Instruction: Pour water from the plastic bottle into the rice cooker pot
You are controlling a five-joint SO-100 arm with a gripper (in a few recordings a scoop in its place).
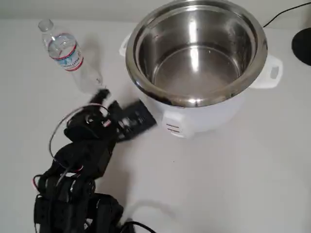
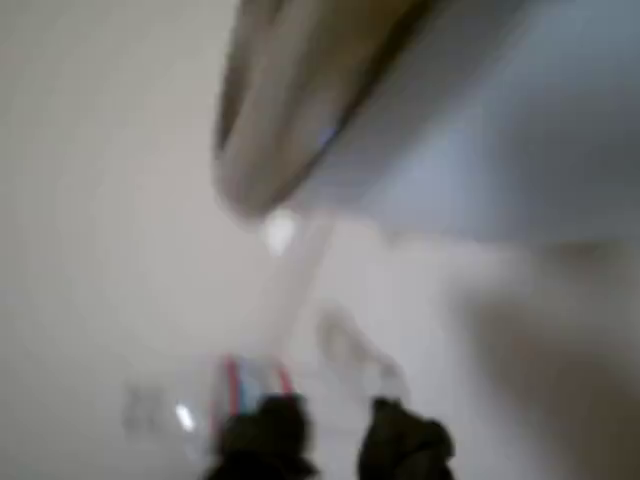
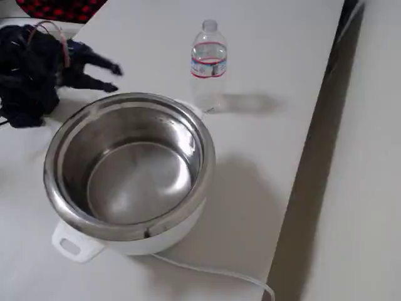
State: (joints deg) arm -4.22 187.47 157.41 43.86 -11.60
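Note:
The small clear plastic bottle (image 1: 65,52) with a red, white and blue label stands upright on the white table, left of the cooker; the fixed view shows the bottle (image 3: 208,63) behind it. The water inside it is too clear to make out. The shiny steel rice cooker pot (image 1: 194,51) sits empty in its white body, and its rim (image 3: 128,103) is wide. My black gripper (image 1: 108,99) is open just short of the bottle's base, holding nothing. In the blurred wrist view the fingertips (image 2: 265,430) sit at the bottom edge, close to the bottle (image 2: 235,385).
A white power cord (image 3: 213,271) trails from the cooker toward the table's right edge (image 3: 313,125) in the fixed view. A dark round object (image 1: 303,43) and a black cable lie at the overhead view's top right. My arm (image 1: 73,184) fills the lower left.

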